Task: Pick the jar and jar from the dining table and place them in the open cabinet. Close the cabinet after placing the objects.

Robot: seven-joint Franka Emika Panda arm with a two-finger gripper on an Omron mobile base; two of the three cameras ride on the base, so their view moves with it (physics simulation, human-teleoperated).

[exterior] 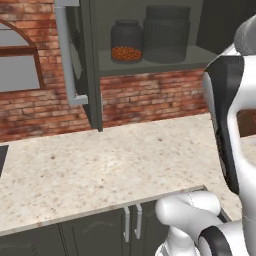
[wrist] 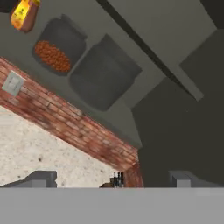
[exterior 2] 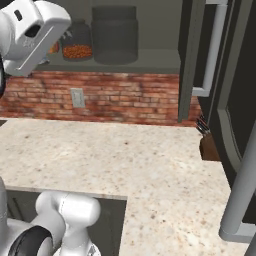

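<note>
Nearest, the beige speckled table is seen below the arm, and the gripper is open and empty. Farther back, on the shelf of the open cabinet, the small jar of orange-red granules is set just beside the larger grey jar. Both doors are swung open.

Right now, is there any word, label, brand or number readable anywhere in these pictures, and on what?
None can be read.
Orange and yellow packet on the cabinet shelf, beside the small jar: carries a printed patch, too blurred to read.
Small jar and large grey jar: no label visible.
Wall outlet plate on the brick: no marking legible.
</note>
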